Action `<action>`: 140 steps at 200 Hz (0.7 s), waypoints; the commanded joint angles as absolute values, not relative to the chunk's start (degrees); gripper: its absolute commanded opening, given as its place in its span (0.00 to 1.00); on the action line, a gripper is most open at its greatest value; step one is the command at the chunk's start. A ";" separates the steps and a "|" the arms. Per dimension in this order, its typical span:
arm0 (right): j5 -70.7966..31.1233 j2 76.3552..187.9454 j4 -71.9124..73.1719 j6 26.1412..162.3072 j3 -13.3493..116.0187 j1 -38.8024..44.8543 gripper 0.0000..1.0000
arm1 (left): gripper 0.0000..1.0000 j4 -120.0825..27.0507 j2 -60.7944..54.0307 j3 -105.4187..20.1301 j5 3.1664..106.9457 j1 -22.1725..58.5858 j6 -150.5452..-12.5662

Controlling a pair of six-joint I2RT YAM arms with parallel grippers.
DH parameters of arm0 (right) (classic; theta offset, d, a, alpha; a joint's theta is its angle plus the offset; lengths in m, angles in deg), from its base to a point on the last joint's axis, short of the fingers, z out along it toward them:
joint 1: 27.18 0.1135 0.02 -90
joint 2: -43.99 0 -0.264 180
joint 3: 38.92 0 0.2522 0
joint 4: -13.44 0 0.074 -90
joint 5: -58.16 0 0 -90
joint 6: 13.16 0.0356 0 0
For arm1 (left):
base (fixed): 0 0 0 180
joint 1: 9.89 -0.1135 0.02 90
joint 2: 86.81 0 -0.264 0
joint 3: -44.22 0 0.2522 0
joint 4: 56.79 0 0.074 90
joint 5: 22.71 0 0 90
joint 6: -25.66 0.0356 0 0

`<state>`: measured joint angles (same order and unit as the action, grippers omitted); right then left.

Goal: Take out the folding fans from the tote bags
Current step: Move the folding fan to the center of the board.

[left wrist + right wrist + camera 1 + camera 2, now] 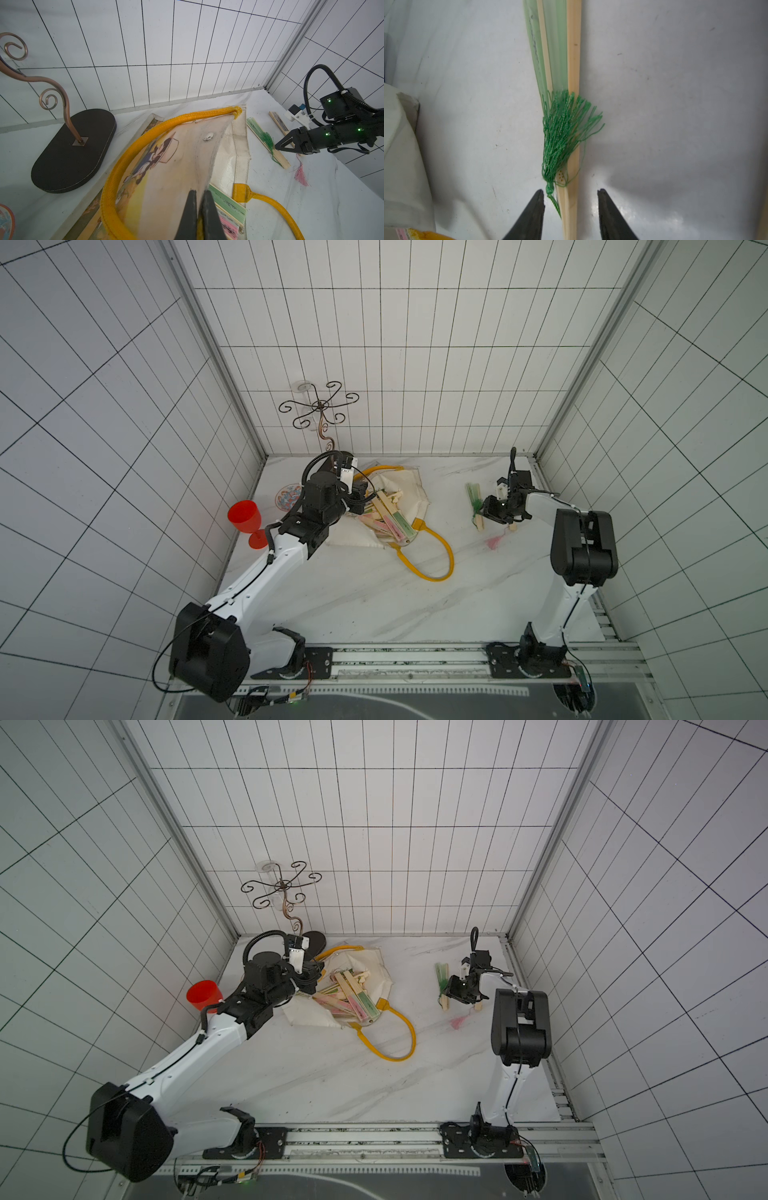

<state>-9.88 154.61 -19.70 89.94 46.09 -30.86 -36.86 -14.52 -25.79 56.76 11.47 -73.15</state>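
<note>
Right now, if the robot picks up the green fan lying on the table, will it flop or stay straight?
Probably straight: the green fan has flat bamboo sticks along its whole length. Its paper folds gap a little, so it might splay open. The green tassel is loose thread and would likely dangle.

left claw (200, 192): jaws pinched together | right claw (570, 190): jaws apart, held low
</note>
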 commanded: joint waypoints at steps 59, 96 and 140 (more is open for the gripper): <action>-12.98 158.01 -19.30 90.90 45.06 -27.42 0.37 | 0.00 -39.69 -14.86 -27.22 56.31 11.20 -73.86; -18.29 159.11 -21.16 90.91 46.32 -25.41 0.35 | 0.00 -39.69 -14.92 -27.20 56.39 11.20 -73.84; -27.68 161.08 -24.35 90.86 48.79 -21.94 0.25 | 0.00 -39.74 -14.83 -27.28 56.39 11.25 -73.89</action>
